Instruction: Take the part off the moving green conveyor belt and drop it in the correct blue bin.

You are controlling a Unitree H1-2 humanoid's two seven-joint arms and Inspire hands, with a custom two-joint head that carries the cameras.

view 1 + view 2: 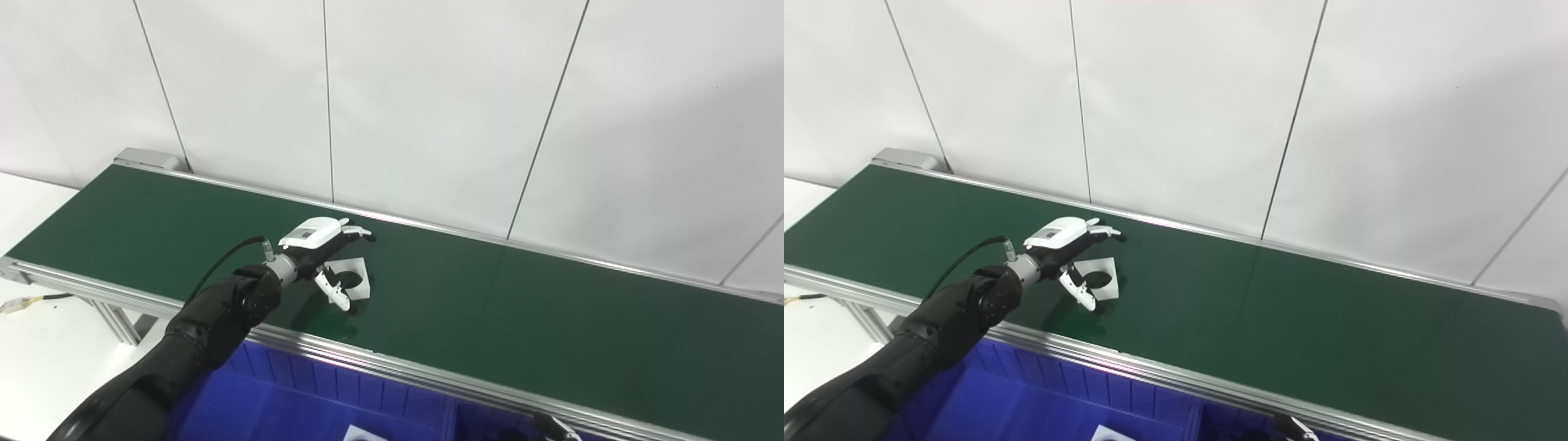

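White part, a flat square plate with a round hole through it, lies on the green belt, toward the belt's near edge and left of its middle. Left hand is over the belt at the part, spread wide: its fingers stretch out past the part's far side, and its thumb points down at the part's near left corner. Whether the thumb touches the part cannot be told; the hand holds nothing. Blue bin sits below the belt's near rail, with a white piece inside it at the picture's bottom edge. Right hand barely shows beside the belt's near rail, and its state cannot be told.
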